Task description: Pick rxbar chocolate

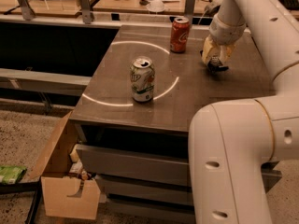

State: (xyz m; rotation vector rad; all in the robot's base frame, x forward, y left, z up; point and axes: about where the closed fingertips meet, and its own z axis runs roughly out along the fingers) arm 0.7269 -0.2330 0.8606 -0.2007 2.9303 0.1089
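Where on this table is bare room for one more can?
Free: front right of the table, between the green-and-white can and the robot arm. Also the back left corner. Crowded: the back right, around the red can and the gripper.

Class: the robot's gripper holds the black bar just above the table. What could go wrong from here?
1. The bar is held in the gripper, just off the table, mostly hidden; a thin wrapper could slip out.
2. The red can stands near the gripper; a sideways swing on lifting might topple it.
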